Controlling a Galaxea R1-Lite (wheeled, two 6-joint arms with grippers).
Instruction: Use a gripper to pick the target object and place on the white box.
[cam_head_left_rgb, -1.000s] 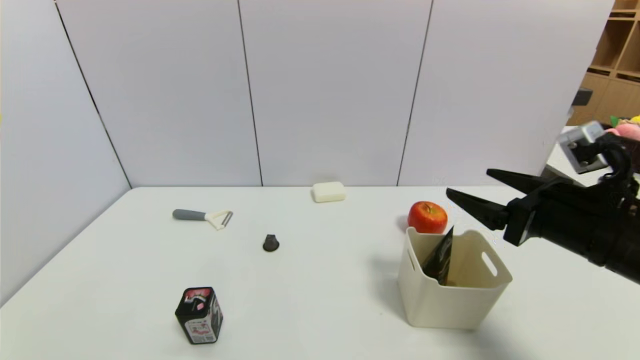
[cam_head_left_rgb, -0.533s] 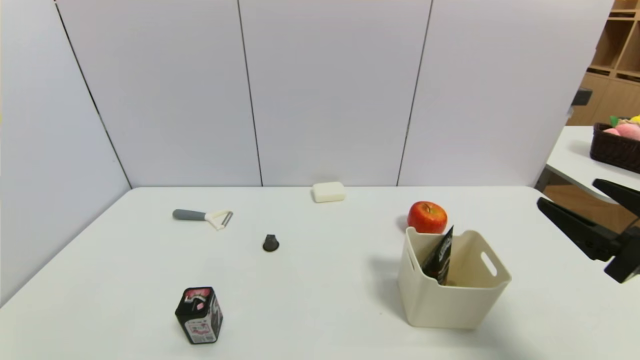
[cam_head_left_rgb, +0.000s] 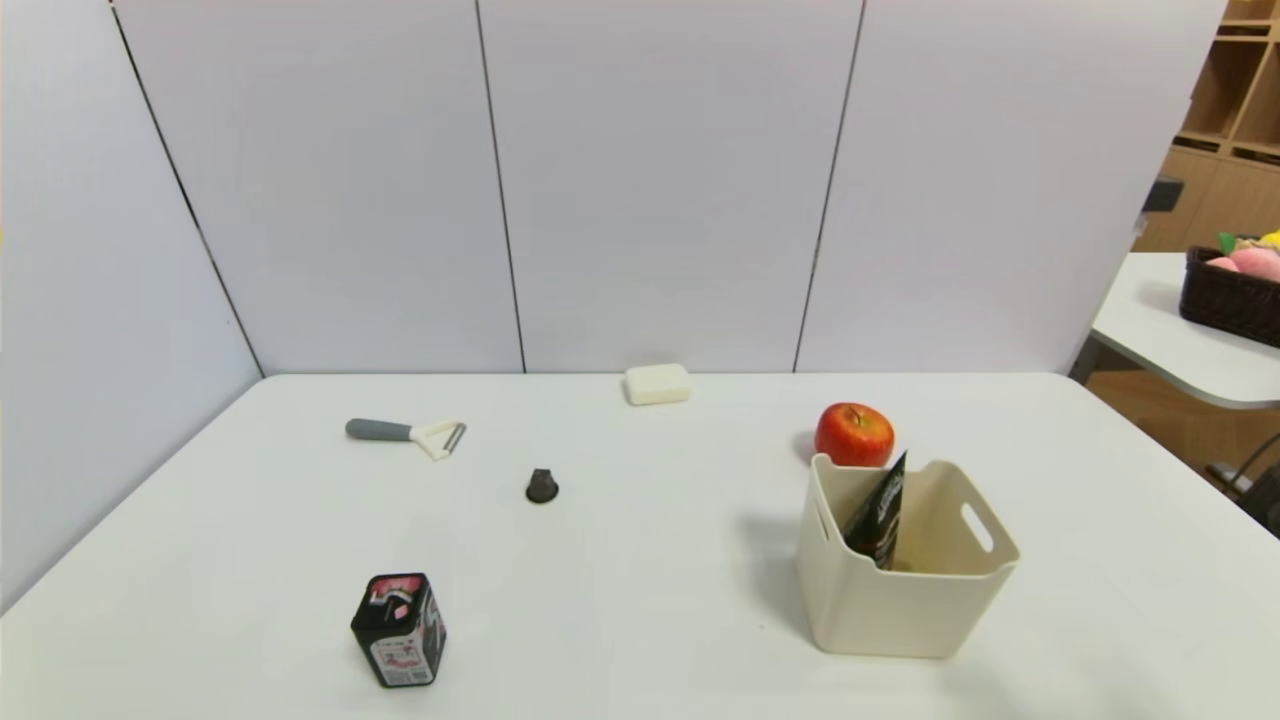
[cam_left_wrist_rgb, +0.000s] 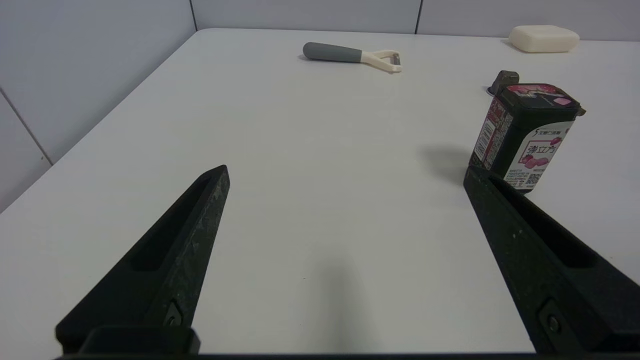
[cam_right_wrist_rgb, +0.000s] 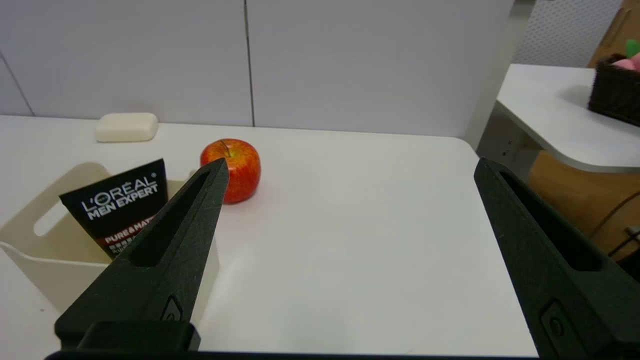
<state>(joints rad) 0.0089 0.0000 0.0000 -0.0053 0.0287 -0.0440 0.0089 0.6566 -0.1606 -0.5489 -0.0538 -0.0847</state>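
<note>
Head view, black tube (cam_head_left_rgb: 880, 518) leaning inside the cream-white bin (cam_head_left_rgb: 900, 620)

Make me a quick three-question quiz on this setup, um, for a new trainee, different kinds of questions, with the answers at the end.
1. True or false: the black tube is inside the white box.
2. Which item sits just behind the white box, seen from the head: (a) the apple, (b) the peeler, (c) the white soap-like block?
3. Fill in: the right pincer stands ____ with nothing in it, as does the idle left pincer over the table.

Key: 1 true; 2 a; 3 open.
</note>
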